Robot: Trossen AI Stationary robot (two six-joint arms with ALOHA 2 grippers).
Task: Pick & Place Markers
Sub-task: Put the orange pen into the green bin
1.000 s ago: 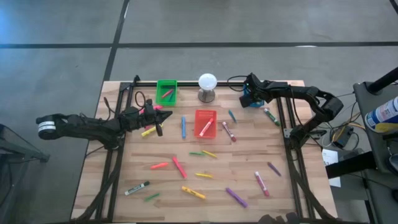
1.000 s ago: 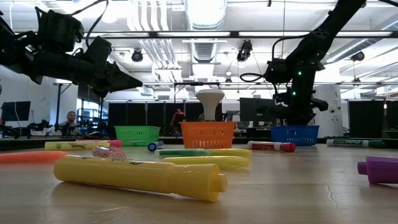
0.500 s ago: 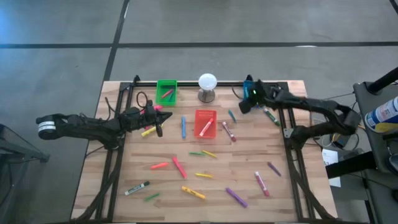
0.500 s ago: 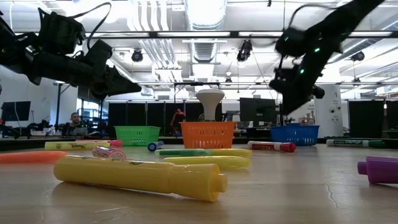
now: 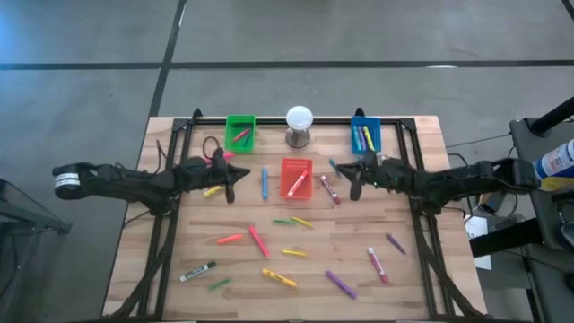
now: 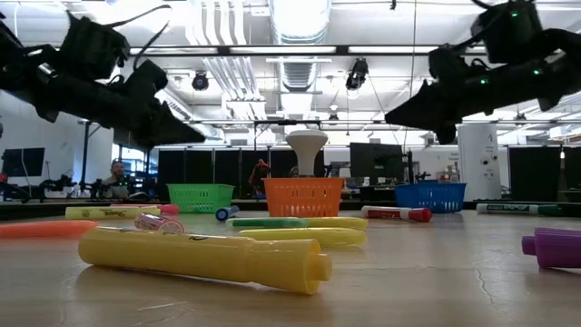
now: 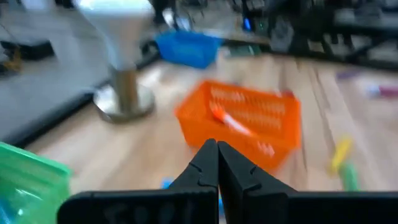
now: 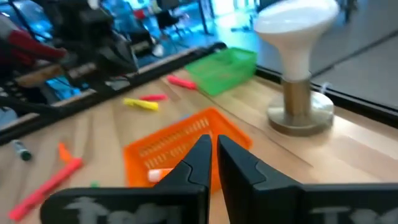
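The left gripper (image 5: 235,172) hangs above the left part of the table, just left of the red bin (image 5: 296,178), with its fingers (image 7: 205,163) pressed together and nothing between them. The right gripper (image 5: 352,171) hangs to the right of the red bin, above the table between that bin and the blue bin (image 5: 365,135); its fingers (image 8: 198,155) stand almost together with only a thin gap, holding nothing.

The markers (image 5: 258,240) lie scattered over the wooden table (image 5: 421,269), most of them across its middle and near half. A pink one lies in the red bin, a pink one in the green bin (image 5: 239,132) at the far left, and some lie in the blue bin at the far right. The white ball on its stand (image 5: 299,125) sits at the far edge between the green and blue bins. In the low view a yellow marker (image 6: 204,256) lies nearest the camera.
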